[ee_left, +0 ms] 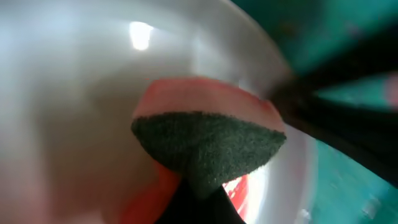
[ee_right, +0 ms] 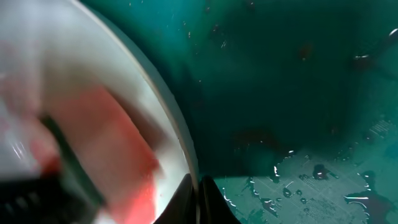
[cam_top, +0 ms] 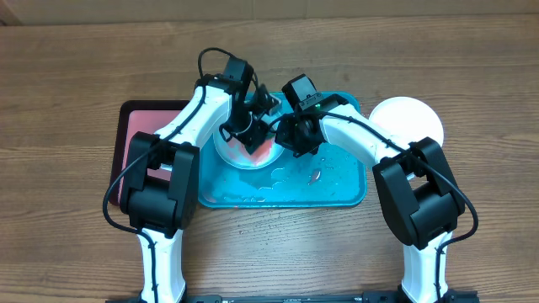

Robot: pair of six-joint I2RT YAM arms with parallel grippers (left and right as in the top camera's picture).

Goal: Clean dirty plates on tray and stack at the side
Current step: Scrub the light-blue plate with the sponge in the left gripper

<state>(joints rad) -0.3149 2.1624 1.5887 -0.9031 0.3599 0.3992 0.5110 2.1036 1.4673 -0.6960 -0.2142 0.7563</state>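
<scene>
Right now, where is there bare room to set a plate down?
The turquoise tray is bare, though wet, on its right half; so is the table in front. Crowded: its left half, around the plate.

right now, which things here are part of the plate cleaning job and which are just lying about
job: plate on tray, sponge, turquoise tray, white plate aside
lying about: dark red tray

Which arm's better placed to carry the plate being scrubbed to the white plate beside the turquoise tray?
Right. The right gripper pinches the rim of the pale round plastic plate, and the white round plate on the table lies on the right arm's side. The left gripper holds the green-faced pink sponge.
</scene>
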